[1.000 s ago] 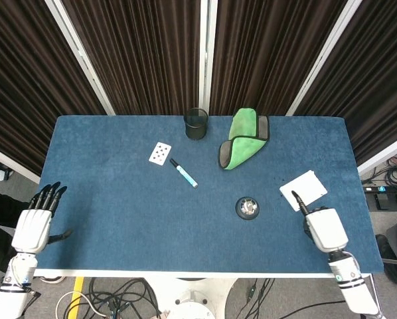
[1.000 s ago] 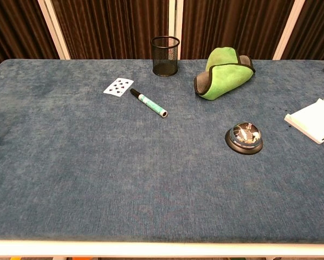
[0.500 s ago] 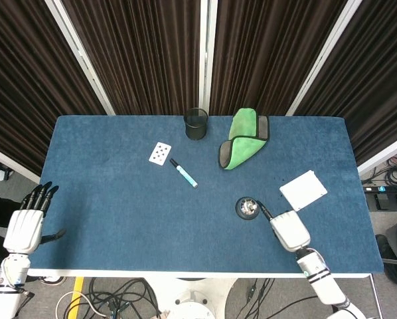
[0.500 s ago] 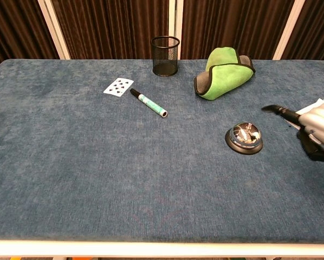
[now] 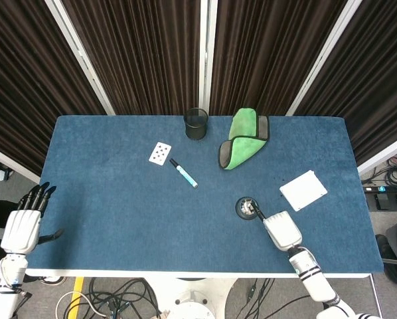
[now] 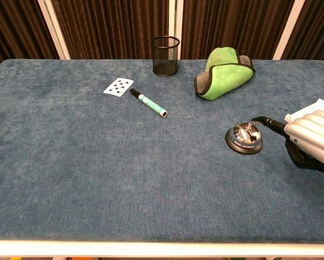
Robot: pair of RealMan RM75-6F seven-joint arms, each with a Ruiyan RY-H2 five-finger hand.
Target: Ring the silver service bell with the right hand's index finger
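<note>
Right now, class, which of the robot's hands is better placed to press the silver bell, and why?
The right hand: its extended fingertip hovers just beside the silver bell. The left hand sits at the table's far left edge.

Bright even light, soft shadows, sharp

The right hand runs off the chest view's right edge, and it covers most of the white pad — only a corner shows. Whether its fingertip touches the silver service bell cannot be told — the left hand shows only in the head view.
</note>
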